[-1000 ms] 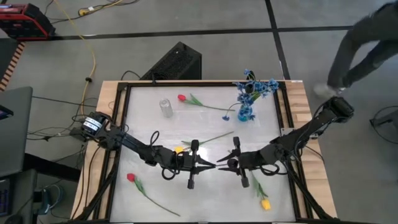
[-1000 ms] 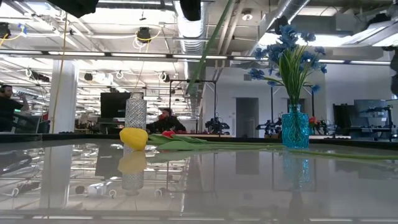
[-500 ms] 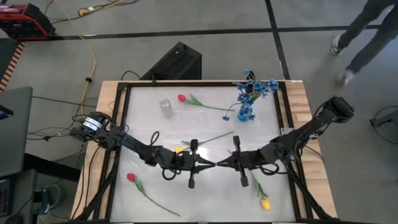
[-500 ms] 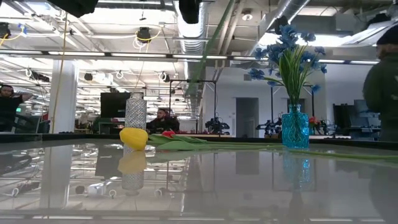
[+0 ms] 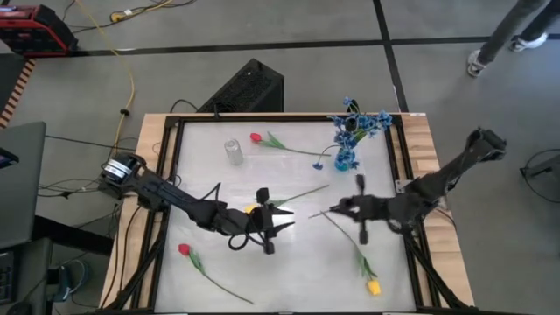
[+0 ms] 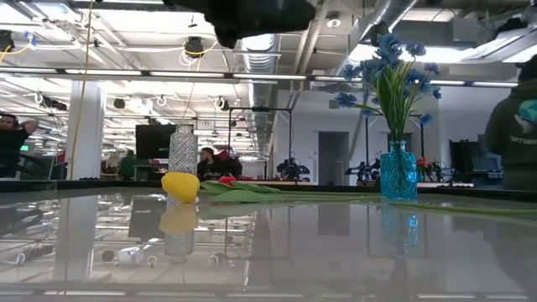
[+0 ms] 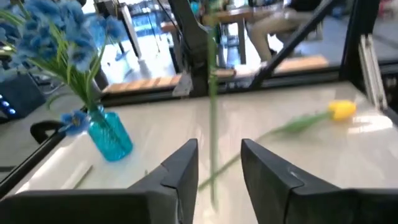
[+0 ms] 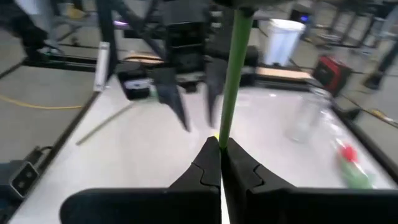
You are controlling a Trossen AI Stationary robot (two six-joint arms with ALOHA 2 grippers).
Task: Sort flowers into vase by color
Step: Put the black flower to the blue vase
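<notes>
My right gripper [image 5: 325, 213] is shut on a thin green flower stem [image 8: 231, 81] at the table's middle; its head is out of view. My left gripper [image 5: 284, 220] stands open just left of it. In the left wrist view the stem [image 7: 211, 106] runs between my left gripper's fingers [image 7: 217, 168] without touching them. A yellow tulip [image 5: 252, 210] lies on the table under the left arm. A blue vase [image 5: 346, 160] with blue sprigs [image 5: 359, 122] stands far right, and a clear vase [image 5: 234, 151] far left. My right gripper pinches the green stem [image 8: 224, 134] between its two fingers. The fingers come level from the table's right side and lie across the stem. The stem stands nearly upright and rises above the fingers.
A red tulip [image 5: 255, 137] lies beside the clear vase, another red one [image 5: 185, 249] lies near left, and a yellow one [image 5: 374, 287] near right with its stem toward the middle. A person [image 5: 516, 26] walks beyond the table's far right corner.
My left gripper has opened, let go of the stem and come down a little. My right gripper has taken hold of the stem and carried it toward the right edge. The person has walked on past the far right corner.
</notes>
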